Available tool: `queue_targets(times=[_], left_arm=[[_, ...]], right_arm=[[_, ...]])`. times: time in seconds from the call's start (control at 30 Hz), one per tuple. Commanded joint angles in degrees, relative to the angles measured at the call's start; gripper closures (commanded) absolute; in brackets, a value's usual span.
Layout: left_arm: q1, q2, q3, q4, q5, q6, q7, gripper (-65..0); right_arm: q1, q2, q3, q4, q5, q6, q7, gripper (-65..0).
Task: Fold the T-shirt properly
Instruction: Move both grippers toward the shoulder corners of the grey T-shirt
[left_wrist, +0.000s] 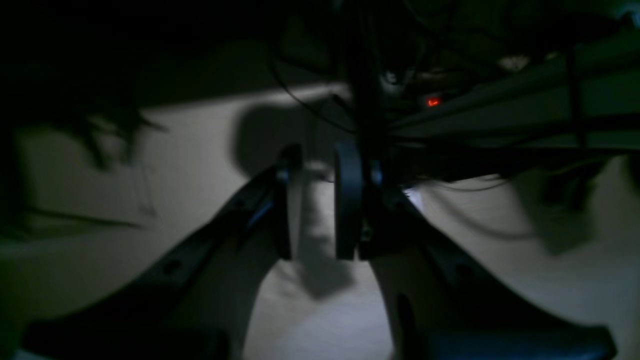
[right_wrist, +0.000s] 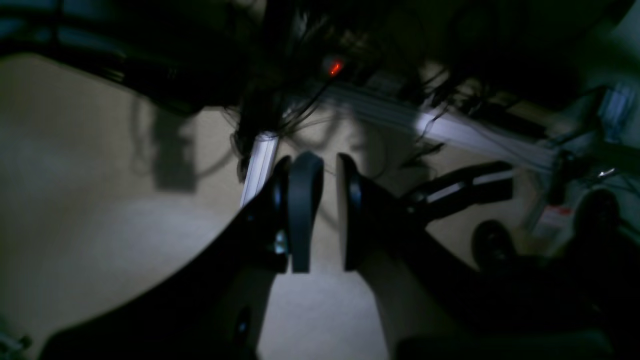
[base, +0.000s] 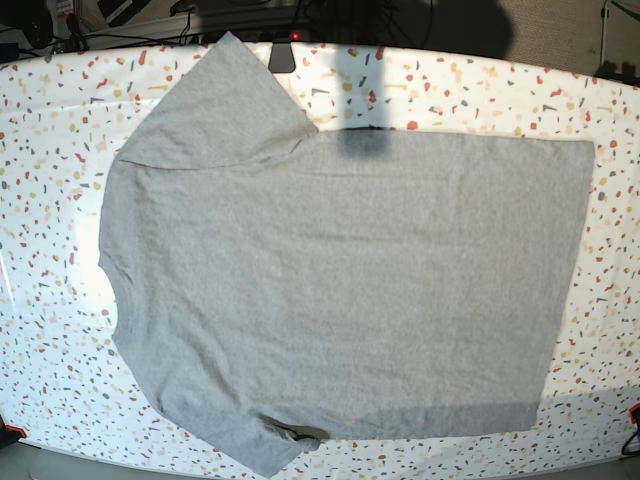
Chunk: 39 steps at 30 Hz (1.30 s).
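Note:
The grey T-shirt (base: 340, 280) lies spread flat, plain side up, on the speckled table (base: 40, 200), its hem toward the right. One sleeve (base: 220, 100) points to the back left, the other (base: 250, 445) to the front left. Neither arm shows in the base view. In the dim left wrist view my left gripper (left_wrist: 319, 165) hangs over pale floor, jaws slightly apart and empty. My right gripper (right_wrist: 327, 170) also hangs over floor, with a narrow empty gap between its pads. The T-shirt is out of both wrist views.
A small dark object (base: 281, 57) sits at the table's back edge by the upper sleeve. Below table level are tangled cables, a red indicator light (right_wrist: 335, 67), aluminium frame rails (right_wrist: 260, 165) and a castor wheel (right_wrist: 492, 245).

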Motion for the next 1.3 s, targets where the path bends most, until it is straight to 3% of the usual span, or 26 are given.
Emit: queue_targets(times=[0.0,0.17,0.43,0.57,0.67,0.7,0.83,1.1,1.27], left_arm=[[1.1,0.0,-0.3,2.7,1.4,-0.2,-1.2,-12.1],[1.0,-1.9,-0.2,12.6,9.5,-0.2,-1.0,-12.1],[-1.2,-15.7,-0.2,19.3,11.3,0.0,2.1,-12.2],[-3.7,-21.1,-0.2,19.3,11.3,0.0,2.6,-17.1],[-5.6,-24.5,-0.2,19.3,11.3,0.0,2.6,-21.0],[-6.1,-25.7,-0.2,19.3,11.3,0.0,2.6,-21.2],[-9.1,-29.6,-0.2,18.4,14.0,0.0,2.6,-22.0],[-17.4,-35.5,1.6,8.6,17.2,0.0,-0.1,-22.0],[-23.8,-38.8,8.6,-0.3,26.4,0.0,-1.5,-21.9]], right_arm=[[-1.7,0.7,2.4,3.1,0.2,-0.1,1.0,-10.0],[-2.9,0.9,11.7,14.2,-0.1,0.0,-3.4,-10.0],[-2.6,8.0,17.6,23.5,-0.1,0.3,-5.4,-10.0],[-0.8,11.9,17.6,24.0,-0.4,0.4,-7.1,-10.0],[1.2,13.8,17.5,24.0,-5.2,0.4,-8.5,-11.0],[1.7,14.2,17.5,24.0,-7.0,0.4,-8.6,-13.9],[2.5,15.1,17.6,24.0,-11.9,0.3,-8.5,-29.3],[2.5,15.1,17.6,24.0,-13.2,0.2,-8.5,-30.1],[2.5,15.1,17.6,24.0,-15.0,-3.0,-8.5,-30.1]])
